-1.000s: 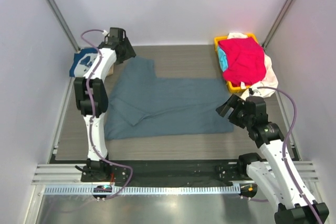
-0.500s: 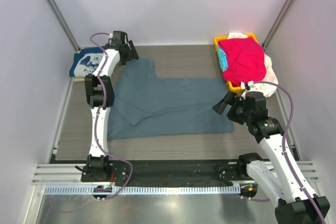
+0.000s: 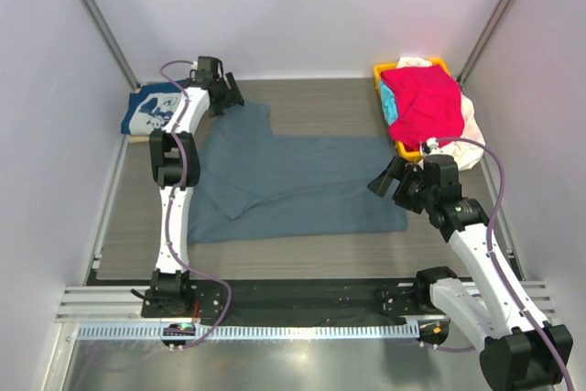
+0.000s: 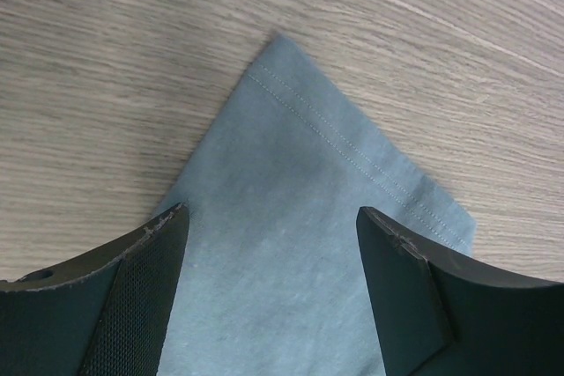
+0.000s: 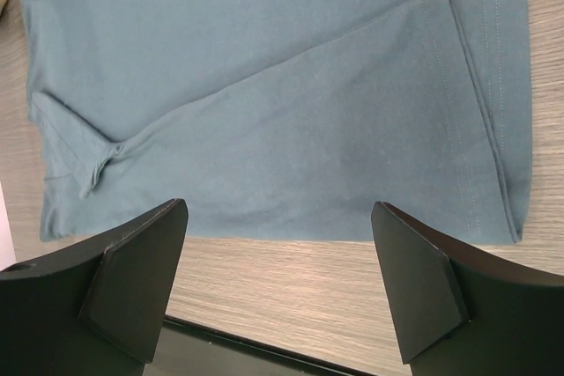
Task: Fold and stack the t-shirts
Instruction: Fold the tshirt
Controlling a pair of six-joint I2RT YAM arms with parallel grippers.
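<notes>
Left end effector [image 3: 227,95]: arm reached out to the far-left part of the tabletop [image 3: 320,107]. In the left wrist view the end effector [image 4: 270,217] is spread wide with nothing between its 2 fingers. A hemmed corner of the slate blue-grey t-shirt [image 4: 300,209] lies below the gap, its tip pointing away from me onto bare wood. I cannot tell whether the fingertips touch the cloth.

Right end effector [image 3: 383,180]: at the right edge of the same t-shirt [image 3: 293,180], near its near-right corner. In the right wrist view the end effector [image 5: 278,209] is also spread wide and holds nothing. The fingers frame the t-shirt [image 5: 282,85] and a strip of tabletop [image 5: 308,279] beside its edge.

T-shirt state: spread flat in the middle of the tabletop. 1 layer is folded over on top, leaving a diagonal edge across the cloth. 1 small bunched fold shows near the left side of the right wrist view.

Other tees:
- navy t-shirt [image 3: 146,109] with white print, at the far-left edge, just beside my left arm.
- red t-shirt [image 3: 426,103], heaped on top of the yellow basket [image 3: 379,73] at the far right.
- turquoise t-shirt [image 3: 387,109], showing at the basket's left side under the red 1.
- cream t-shirt [image 3: 470,130], hanging over the basket's right side.
</notes>
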